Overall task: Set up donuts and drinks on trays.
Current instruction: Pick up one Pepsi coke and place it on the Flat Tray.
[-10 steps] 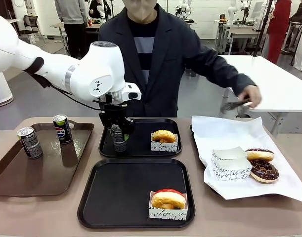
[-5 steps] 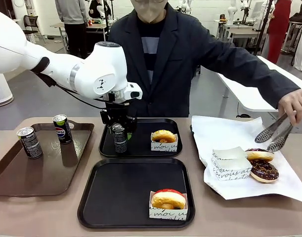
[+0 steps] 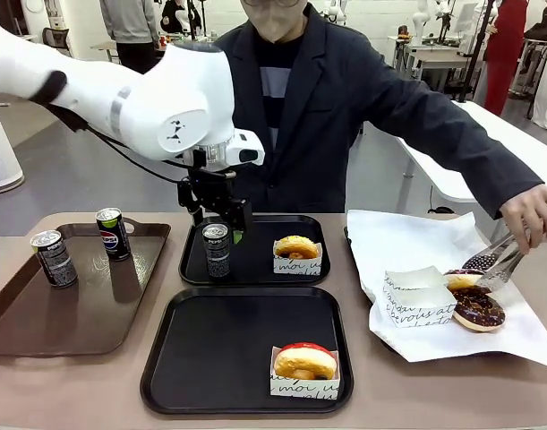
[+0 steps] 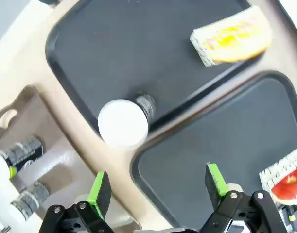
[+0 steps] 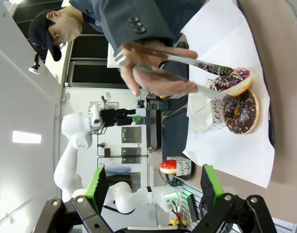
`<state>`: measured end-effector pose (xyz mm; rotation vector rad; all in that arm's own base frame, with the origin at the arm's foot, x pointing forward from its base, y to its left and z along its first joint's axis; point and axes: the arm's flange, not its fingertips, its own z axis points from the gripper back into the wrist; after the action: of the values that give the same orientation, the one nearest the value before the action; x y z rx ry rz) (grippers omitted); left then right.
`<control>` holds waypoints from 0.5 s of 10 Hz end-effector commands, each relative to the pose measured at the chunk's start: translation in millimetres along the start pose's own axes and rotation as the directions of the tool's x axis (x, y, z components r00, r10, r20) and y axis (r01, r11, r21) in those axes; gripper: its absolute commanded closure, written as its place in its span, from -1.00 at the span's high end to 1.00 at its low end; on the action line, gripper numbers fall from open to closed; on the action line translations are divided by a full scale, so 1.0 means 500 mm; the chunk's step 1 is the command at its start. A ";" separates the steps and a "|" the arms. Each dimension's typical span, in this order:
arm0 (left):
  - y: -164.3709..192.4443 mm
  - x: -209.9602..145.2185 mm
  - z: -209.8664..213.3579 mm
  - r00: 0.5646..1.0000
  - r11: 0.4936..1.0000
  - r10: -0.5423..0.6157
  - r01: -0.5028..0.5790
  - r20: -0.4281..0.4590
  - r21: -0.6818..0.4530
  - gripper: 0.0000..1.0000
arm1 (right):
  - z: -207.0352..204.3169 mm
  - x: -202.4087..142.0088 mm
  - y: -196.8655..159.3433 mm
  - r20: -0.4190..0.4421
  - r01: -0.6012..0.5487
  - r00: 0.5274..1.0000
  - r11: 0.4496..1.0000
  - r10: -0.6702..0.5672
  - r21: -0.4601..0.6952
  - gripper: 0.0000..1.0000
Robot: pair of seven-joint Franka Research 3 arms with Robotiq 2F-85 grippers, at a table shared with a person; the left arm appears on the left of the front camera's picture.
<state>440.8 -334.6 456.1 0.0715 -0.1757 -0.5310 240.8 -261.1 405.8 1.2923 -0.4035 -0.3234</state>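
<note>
Tan table [image 3: 76,385], smooth and level, in an open lab hall. Other tables and people stand far behind. A person stands at the far side.

Layout:
- Far tray [image 3: 255,264]: one can [image 3: 217,251] upright at its left side, and a glazed donut [image 3: 296,248] in a sleeve at its right, well apart from the can.
- Near tray [image 3: 228,349]: a red donut [image 3: 305,361] in a sleeve at the front right. No drink on it yet.
- Brown tray [image 3: 85,313], at left: two spare cans [image 3: 54,258], both upright.
- Paper [image 3: 407,246], at right: a chocolate donut [image 3: 477,308] and a sprinkled donut [image 3: 465,280], touching. The person's hand [image 3: 533,215] holds tongs [image 3: 492,262] at the sprinkled one.

Grippers:
- Left gripper [image 4: 157,187]: above the can, jaws spread wide, nothing between the pads. The can stands free.
- Right gripper [image 5: 153,187]: jaws apart, empty, off to the side of the paper.

Handling (judgement):
- Cans: stiff but thin-walled, smooth and likely slippery on the pads, and moderately heavy if full. They are slim and tall, so they tip easily. Grip across the body at mid-height with firm but not crushing force, and set down flat.
- Donuts: soft and light, and the icing smears. Hold them by the sleeve sides with a gentle squeeze.
- Tray rims are raised, so lift clear of them before moving across.
</note>
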 end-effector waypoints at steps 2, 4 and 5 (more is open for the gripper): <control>-0.026 -0.106 0.056 0.997 0.999 0.040 -0.042 0.067 0.032 1.00 | -0.001 0.004 0.000 0.017 -0.016 1.000 1.000 0.015 0.026 1.00; -0.032 -0.142 0.067 0.995 0.998 0.061 -0.062 0.073 0.009 1.00 | -0.001 0.004 0.000 0.017 -0.016 1.000 1.000 0.015 0.026 1.00; -0.032 -0.163 0.068 0.997 0.998 0.061 -0.060 0.056 -0.016 1.00 | -0.001 0.004 0.000 0.017 -0.016 1.000 1.000 0.015 0.026 1.00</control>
<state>367.5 -315.2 482.3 0.0752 -0.2304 -0.4935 240.8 -261.2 405.6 1.2925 -0.4032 -0.3237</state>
